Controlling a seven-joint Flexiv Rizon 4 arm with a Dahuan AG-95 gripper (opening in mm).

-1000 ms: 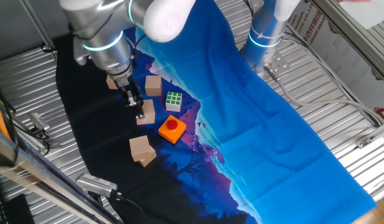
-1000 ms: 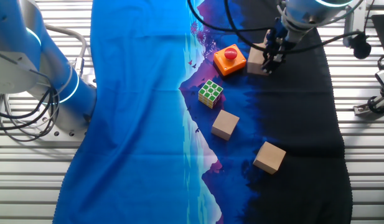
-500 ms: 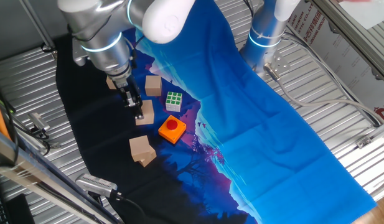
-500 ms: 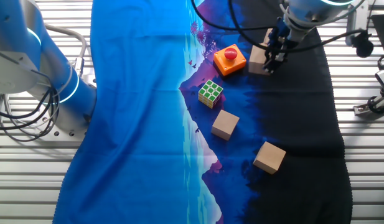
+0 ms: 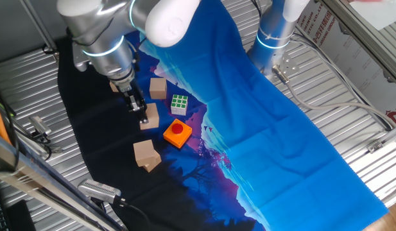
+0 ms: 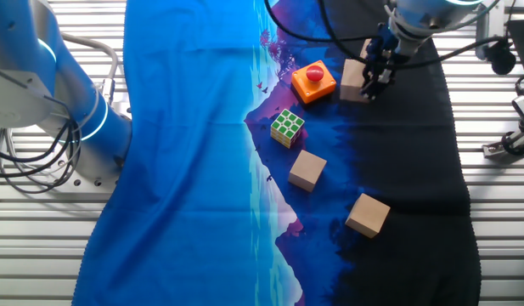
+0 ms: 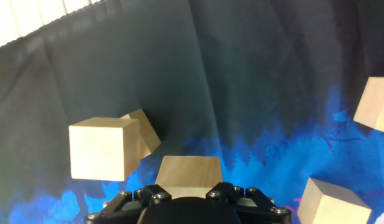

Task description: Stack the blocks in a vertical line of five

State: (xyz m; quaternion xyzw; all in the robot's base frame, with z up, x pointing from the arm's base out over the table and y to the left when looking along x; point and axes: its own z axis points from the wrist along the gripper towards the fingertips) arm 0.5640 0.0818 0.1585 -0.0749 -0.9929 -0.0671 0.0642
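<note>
The gripper (image 5: 144, 117) is hovering above one wooden block (image 5: 150, 116), its jaws about half open and empty; this block (image 6: 354, 81) is sitting just beside the orange button block (image 6: 313, 82). In the hand view the same block (image 7: 187, 177) is appearing directly between the jaws. A two-block stack (image 5: 146, 155) is standing near the cloth's front edge, its upper block (image 7: 103, 148) resting skewed on the lower block (image 7: 144, 130). Two further blocks (image 6: 307, 170) (image 6: 368, 214) are lying apart on the cloth (image 5: 300, 141), the first near the green-and-white puzzle cube (image 6: 288, 127).
</note>
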